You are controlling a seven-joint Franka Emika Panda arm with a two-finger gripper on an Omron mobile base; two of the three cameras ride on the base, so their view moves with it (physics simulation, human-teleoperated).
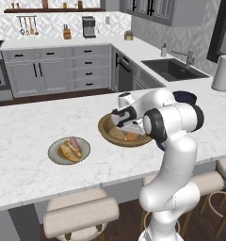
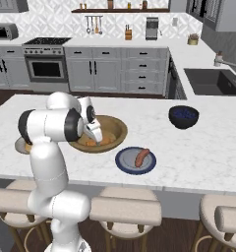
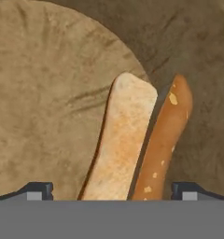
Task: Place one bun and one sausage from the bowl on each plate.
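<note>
Wooden bowl [image 2: 115,129] — wide, shallow, tan-brown, on the white marble island counter [image 1: 25,136], with my gripper [image 3: 112,190] lowered into it, jaws spread as wide as they go and closed on nothing. Contents under my hand: one split bun, its pale cut face and orange-brown crust [image 3: 165,140] lying side by side along their length, both running up between my two dark fingertips [image 3: 39,190]; whether either tip touches the food I cannot tell, since the bottom of the hand view cuts them off. Beige plate [image 1: 84,149] — on the counter to the left of the bowl in the left base view, apart from it, carrying a bun with a sausage beside it [image 1: 73,147]; in the right base view my own arm hides most of it. Dark blue-grey plate [image 2: 124,162] — near the front edge of the counter, just to the right of the bowl in the right base view, holding one sausage [image 2: 141,156] and no bun. Small dark blue bowl [image 2: 183,116] — farther right, well apart from the plates. Cushioned stools [image 2: 125,209] — tucked under the counter's near edge.
</note>
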